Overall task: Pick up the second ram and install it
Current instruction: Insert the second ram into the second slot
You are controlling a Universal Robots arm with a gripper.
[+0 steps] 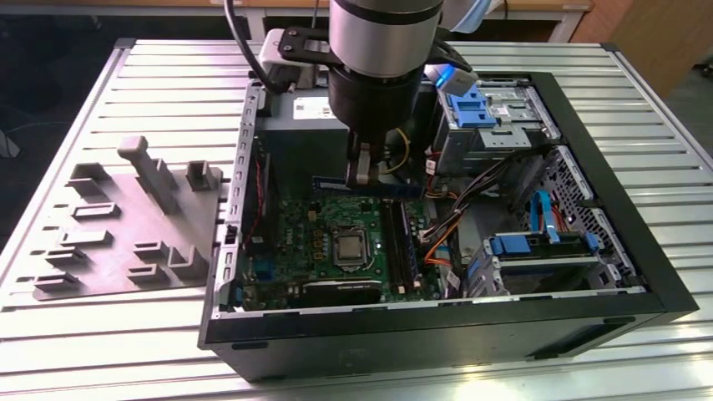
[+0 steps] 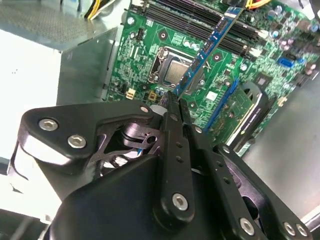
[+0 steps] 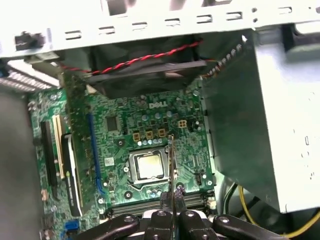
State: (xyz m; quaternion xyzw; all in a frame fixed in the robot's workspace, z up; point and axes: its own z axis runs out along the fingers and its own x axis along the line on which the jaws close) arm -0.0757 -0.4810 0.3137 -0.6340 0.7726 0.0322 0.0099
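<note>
Exterior view: gripper [image 1: 361, 177] clamps second ram [image 1: 398, 189], covering its middle.

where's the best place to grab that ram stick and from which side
Pinch the ram stick across its two flat faces, about mid-length near the upper long edge, coming from above. It is thin, long and stands on edge over the motherboard, so this likely keeps it balanced and leaves the lower edge free. The gripper holds it roughly so.

Workshop or lab: my arm [image 1: 379, 50] over open PC case [image 1: 446, 334] on slatted metal table [image 1: 167, 92], grey fixture [image 1: 123, 225] beside.
</note>
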